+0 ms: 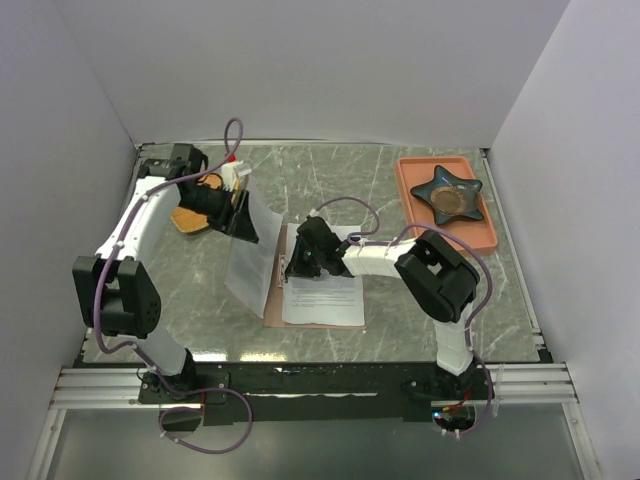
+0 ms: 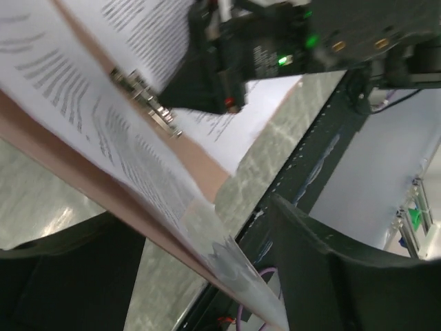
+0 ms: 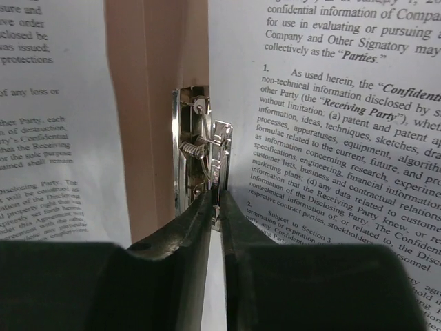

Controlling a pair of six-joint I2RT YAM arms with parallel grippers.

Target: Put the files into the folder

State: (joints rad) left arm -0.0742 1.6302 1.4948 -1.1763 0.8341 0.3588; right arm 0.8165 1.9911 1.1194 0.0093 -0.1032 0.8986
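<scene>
The pinkish-brown folder (image 1: 272, 312) lies open at the table's middle. One printed file (image 1: 322, 298) lies on its right half. Its left cover stands raised with another file (image 1: 250, 262) on it. My left gripper (image 1: 240, 212) is at that cover's top edge. In the left wrist view its fingers (image 2: 324, 276) stand apart, and the cover (image 2: 69, 172) and sheet (image 2: 124, 152) run between them. My right gripper (image 1: 298, 268) is at the spine, shut on the metal clip (image 3: 207, 148) between the two sheets (image 3: 331, 138); the gripper (image 3: 215, 207) pinches the clip's lever.
A salmon tray (image 1: 480, 235) with a dark star-shaped dish (image 1: 447, 195) stands at the back right. An orange plate (image 1: 188, 218) lies under my left arm at the back left. White walls close in the table on three sides.
</scene>
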